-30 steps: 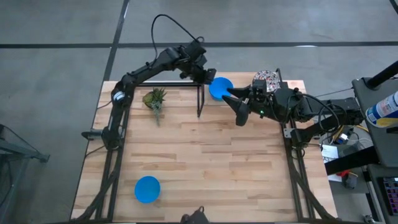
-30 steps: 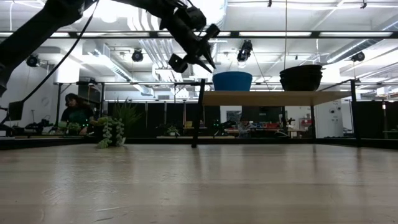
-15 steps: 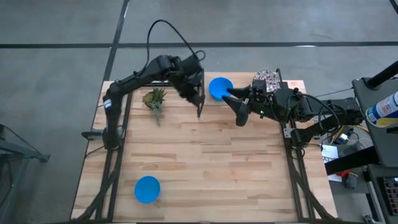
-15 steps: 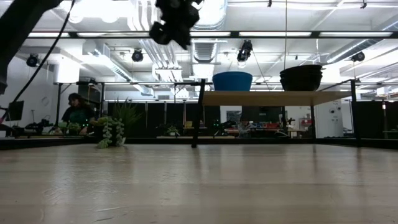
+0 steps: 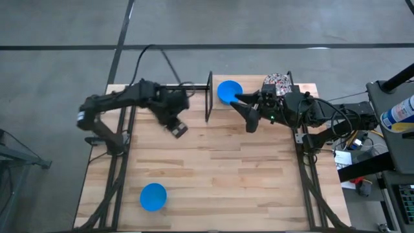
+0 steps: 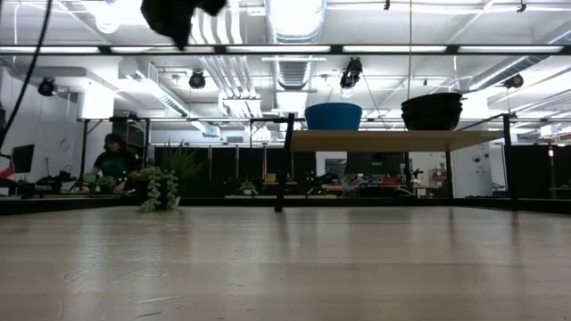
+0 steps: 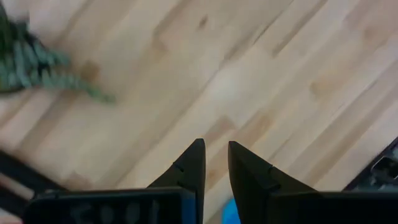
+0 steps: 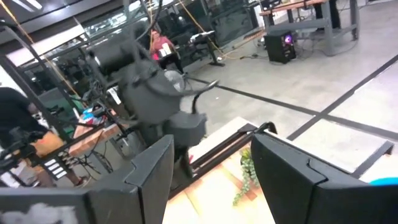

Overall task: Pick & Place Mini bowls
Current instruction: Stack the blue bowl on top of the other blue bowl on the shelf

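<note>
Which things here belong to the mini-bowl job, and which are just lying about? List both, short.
Job:
- blue bowl on the raised shelf
- floral bowl beside it
- second blue bowl down on the table

Lying about:
- small green plant

Robotics lab / open-plan workshop, not a home. Evidence: wood-slat table [image 5: 213, 162] on a bare grey concrete floor [image 5: 58, 39] w/ dark seam lines; two dark arms bolted to metal frames at the table sides, cables looping off them. Low view: exposed ceiling w/ ducts [image 6: 223, 76], strip lights [image 6: 384, 49], hanging cams/fixtures, black partition panels across the back, a person [image 6: 111, 160] seated at a desk w/ monitors. Right wrist view: more desks and gear, a lit PC tower [image 8: 283, 43] under a bench, another person [image 8: 163, 46] far off. Cluttered electronics cart [image 5: 381, 149] beside the table
</note>
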Controlling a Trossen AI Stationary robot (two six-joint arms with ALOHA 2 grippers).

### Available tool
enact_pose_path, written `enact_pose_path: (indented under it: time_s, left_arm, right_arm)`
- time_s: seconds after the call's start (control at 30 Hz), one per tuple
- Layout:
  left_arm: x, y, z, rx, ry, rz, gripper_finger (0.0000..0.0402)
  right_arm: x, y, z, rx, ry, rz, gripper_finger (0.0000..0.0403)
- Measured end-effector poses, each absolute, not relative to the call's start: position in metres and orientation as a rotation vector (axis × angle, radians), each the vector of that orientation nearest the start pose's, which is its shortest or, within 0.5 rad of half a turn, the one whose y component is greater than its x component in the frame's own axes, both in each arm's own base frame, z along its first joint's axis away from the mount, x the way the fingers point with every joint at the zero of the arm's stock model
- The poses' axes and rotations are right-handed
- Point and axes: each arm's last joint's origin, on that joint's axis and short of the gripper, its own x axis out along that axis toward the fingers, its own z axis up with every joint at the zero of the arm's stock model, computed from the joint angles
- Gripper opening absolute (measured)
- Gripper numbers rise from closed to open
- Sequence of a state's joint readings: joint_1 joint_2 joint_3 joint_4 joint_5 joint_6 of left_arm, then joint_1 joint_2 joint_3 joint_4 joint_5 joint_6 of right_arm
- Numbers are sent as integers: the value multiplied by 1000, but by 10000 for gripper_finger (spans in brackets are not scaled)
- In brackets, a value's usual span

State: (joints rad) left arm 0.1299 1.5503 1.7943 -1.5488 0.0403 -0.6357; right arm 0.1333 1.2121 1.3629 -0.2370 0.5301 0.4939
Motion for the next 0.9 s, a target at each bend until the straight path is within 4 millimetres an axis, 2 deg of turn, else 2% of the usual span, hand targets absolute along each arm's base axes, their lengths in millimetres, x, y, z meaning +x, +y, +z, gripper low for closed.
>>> enact_pose_path:
  time_s: [0.1, 0.2, 0.4, 0.63, 0.9]
  left_arm:
    - [239, 16, 379, -641, 1266, 470, 61]
    - [217, 0, 363, -705, 1309, 522, 61]
    - [187, -27, 326, -716, 1377, 498, 61]
    - [175, -72, 298, -776, 1313, 201, 68]
    - [163, -115, 267, -820, 1356, 110, 121]
  right_arm:
    - [254, 19, 435, 457, -6, -403, 210]
    - [255, 20, 429, 471, 8, -407, 210]
    - [257, 20, 420, 521, 23, -409, 210]
    - [258, 21, 420, 525, 30, -391, 210]
    - [258, 21, 419, 547, 28, -391, 210]
